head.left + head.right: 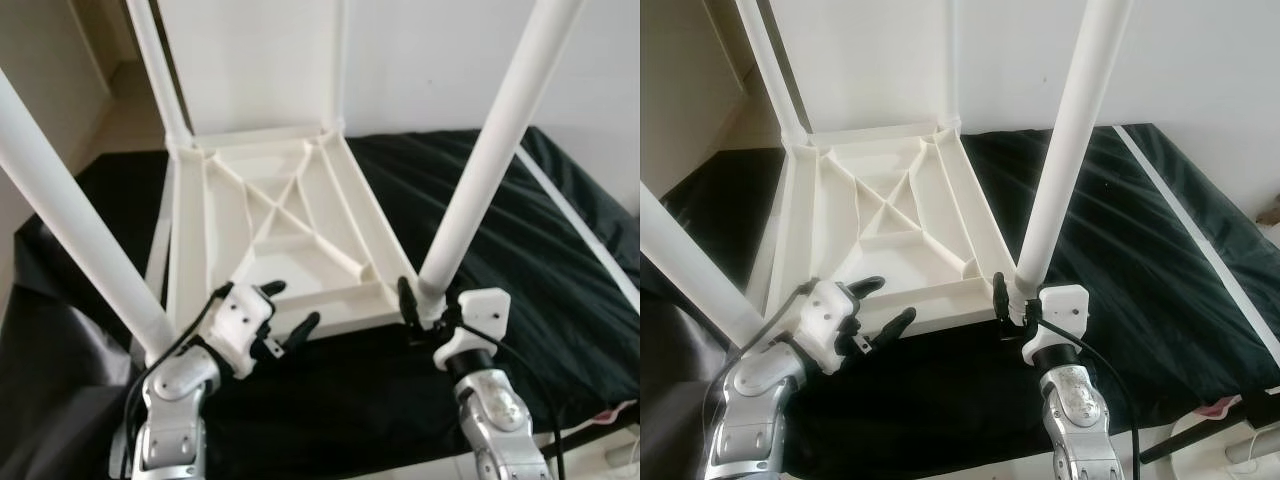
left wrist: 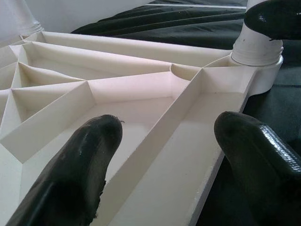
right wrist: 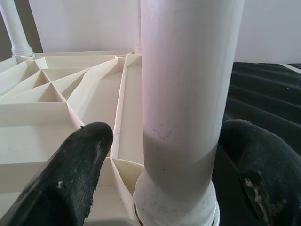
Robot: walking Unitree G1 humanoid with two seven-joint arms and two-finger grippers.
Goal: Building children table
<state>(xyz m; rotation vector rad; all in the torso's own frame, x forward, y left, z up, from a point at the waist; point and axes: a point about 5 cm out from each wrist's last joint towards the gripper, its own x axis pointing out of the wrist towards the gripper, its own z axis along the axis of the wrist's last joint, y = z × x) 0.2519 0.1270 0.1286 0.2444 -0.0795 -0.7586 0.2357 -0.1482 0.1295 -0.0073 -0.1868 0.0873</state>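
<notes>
A white plastic children's table lies upside down on a black cloth, its ribbed underside facing up. White legs stand in its corners: near right leg, near left leg, and a far left leg. My left gripper is open over the table's near edge, one finger above the ribs and one past the rim. My right gripper is open around the base of the near right leg, with a finger on each side of it and a small gap showing.
The black cloth covers the surface and hangs over its near edge. A white strip runs diagonally on the right. A white wall stands behind, with bare floor at the far left. Small items lie on the floor at the lower right.
</notes>
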